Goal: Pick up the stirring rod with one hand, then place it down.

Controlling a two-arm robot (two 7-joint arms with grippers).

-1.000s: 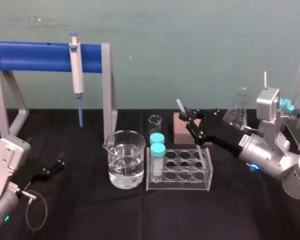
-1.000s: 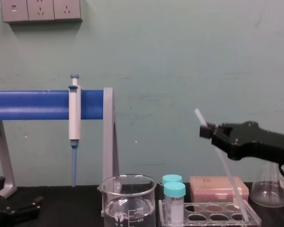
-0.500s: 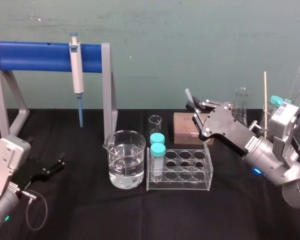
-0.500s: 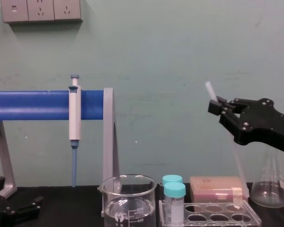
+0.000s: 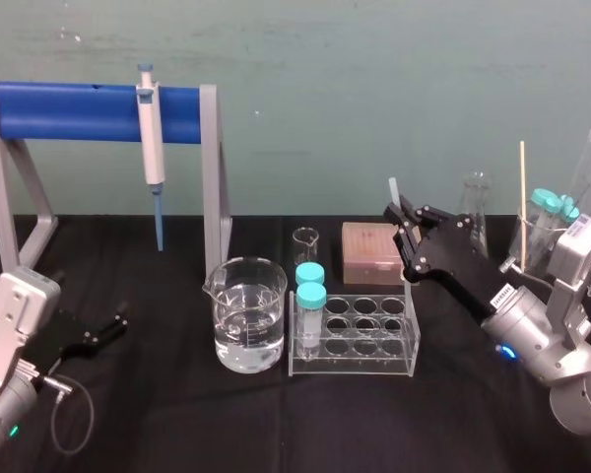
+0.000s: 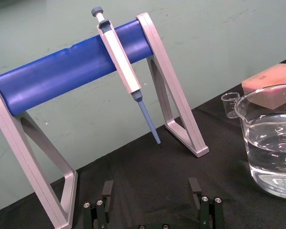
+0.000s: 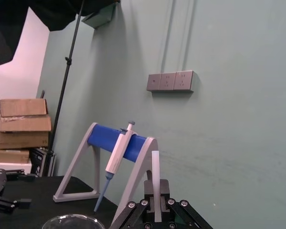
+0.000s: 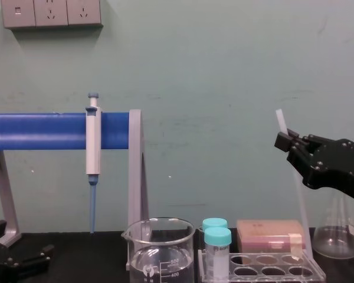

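The stirring rod (image 5: 393, 192) is a thin translucent white rod, held almost upright above the table's right half. My right gripper (image 5: 403, 221) is shut on its upper part, black fingers pinching it. In the chest view the rod (image 8: 300, 200) runs from above the right gripper (image 8: 287, 141) down toward the right end of the tube rack. The right wrist view shows the rod (image 7: 156, 174) rising from between the closed fingers. My left gripper (image 6: 151, 193) rests open and empty on the black cloth at the near left (image 5: 111, 324).
A water-filled glass beaker (image 5: 247, 313) stands beside a clear tube rack (image 5: 356, 335) holding two teal-capped tubes. A pipette (image 5: 152, 138) hangs on the blue stand (image 5: 69, 110). A pink-brown box (image 5: 370, 251), a glass flask (image 5: 474, 202) and a wooden stick (image 5: 521, 197) stand behind the right arm.
My right gripper has carried the rod to the right, away from the beaker. The rod has swung from a clear slant to nearly upright. The left arm has not moved.
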